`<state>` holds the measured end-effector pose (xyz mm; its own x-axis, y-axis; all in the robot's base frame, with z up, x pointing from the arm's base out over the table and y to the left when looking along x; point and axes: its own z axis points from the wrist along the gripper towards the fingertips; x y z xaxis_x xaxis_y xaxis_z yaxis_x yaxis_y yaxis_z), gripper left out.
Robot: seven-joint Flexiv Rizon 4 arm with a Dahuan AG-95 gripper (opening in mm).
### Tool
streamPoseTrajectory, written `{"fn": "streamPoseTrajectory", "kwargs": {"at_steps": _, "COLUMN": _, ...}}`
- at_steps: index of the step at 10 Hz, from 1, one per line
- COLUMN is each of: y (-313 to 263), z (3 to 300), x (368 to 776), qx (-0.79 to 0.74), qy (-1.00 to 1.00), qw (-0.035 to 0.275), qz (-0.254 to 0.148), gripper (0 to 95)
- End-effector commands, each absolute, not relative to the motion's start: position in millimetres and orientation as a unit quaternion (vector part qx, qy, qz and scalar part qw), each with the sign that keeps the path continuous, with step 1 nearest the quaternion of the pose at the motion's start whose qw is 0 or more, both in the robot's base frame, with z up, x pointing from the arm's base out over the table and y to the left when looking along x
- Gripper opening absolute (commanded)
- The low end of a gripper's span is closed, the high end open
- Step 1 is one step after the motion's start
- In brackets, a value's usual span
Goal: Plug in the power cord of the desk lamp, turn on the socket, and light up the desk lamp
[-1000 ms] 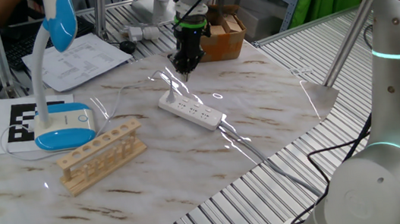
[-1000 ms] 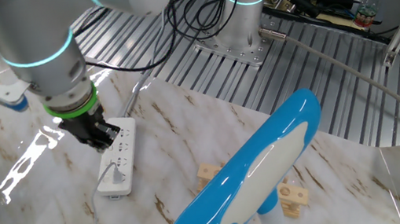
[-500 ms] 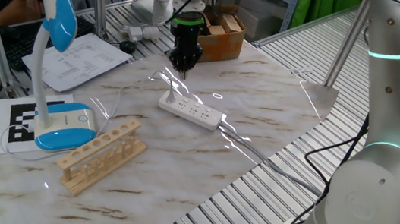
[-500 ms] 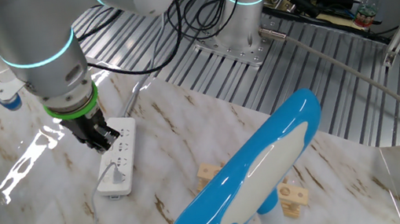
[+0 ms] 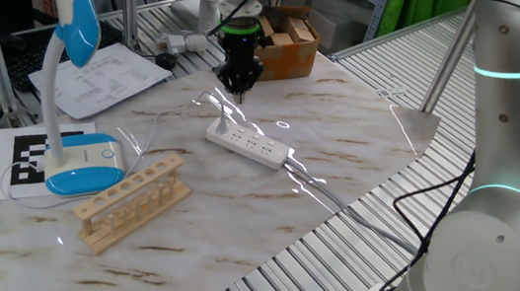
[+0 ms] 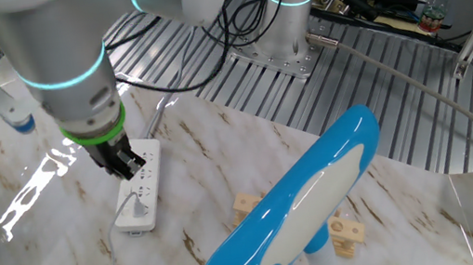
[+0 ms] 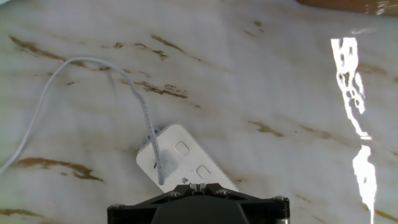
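Our arm reaching over the marble table, gripper pointing straight down with jaws together, empty, above the power strip, power cord plugged in, desk lamp well apart

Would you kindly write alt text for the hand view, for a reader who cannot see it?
Seen from above, the end of a white power strip lies on a marble table, with a thin white cord curving to it from the left. The gripper's black body fills the bottom edge.
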<state>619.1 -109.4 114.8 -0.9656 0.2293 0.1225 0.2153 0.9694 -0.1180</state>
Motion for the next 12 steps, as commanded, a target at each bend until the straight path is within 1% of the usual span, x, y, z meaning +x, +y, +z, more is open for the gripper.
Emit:
{"fn": "streamPoseTrajectory", "kwargs": {"at_steps": 1, "y": -110.2, "z": 115.7, "x": 617.0, "qx": -0.096, "qy": -0.993, "qw": 0.058, "qz": 0.036, "gripper": 0.0}}
{"fn": "streamPoseTrajectory", "kwargs": {"at_steps": 2, "y": -110.2, "z": 115.7, "x": 617.0, "qx": -0.108, "qy": -0.992, "qw": 0.048, "qz": 0.035, "gripper": 0.0}}
{"fn": "streamPoseTrajectory", "kwargs": {"at_steps": 3, "y": -110.2, "z": 115.7, "x": 617.0, "qx": -0.161, "qy": -0.985, "qw": 0.049, "qz": 0.027, "gripper": 0.0}}
{"fn": "streamPoseTrajectory", "kwargs": {"at_steps": 4, "y": -110.2, "z": 115.7, "x": 617.0, "qx": -0.173, "qy": -0.983, "qw": 0.059, "qz": -0.005, "gripper": 0.0}}
{"fn": "streamPoseTrajectory", "kwargs": {"at_steps": 6, "y": -106.5, "z": 117.9, "x": 614.0, "qx": -0.185, "qy": -0.981, "qw": 0.055, "qz": -0.005, "gripper": 0.0}}
{"fn": "streamPoseTrajectory", "kwargs": {"at_steps": 9, "y": -86.2, "z": 120.7, "x": 603.7, "qx": -0.209, "qy": -0.977, "qw": 0.05, "qz": -0.009, "gripper": 0.0}}
{"fn": "streamPoseTrajectory", "kwargs": {"at_steps": 10, "y": -71.8, "z": 120.2, "x": 599.6, "qx": -0.217, "qy": -0.975, "qw": 0.048, "qz": -0.009, "gripper": 0.0}}
{"fn": "streamPoseTrajectory", "kwargs": {"at_steps": 12, "y": -51.6, "z": 117.9, "x": 604.9, "qx": -0.236, "qy": -0.971, "qw": 0.045, "qz": -0.008, "gripper": 0.0}}
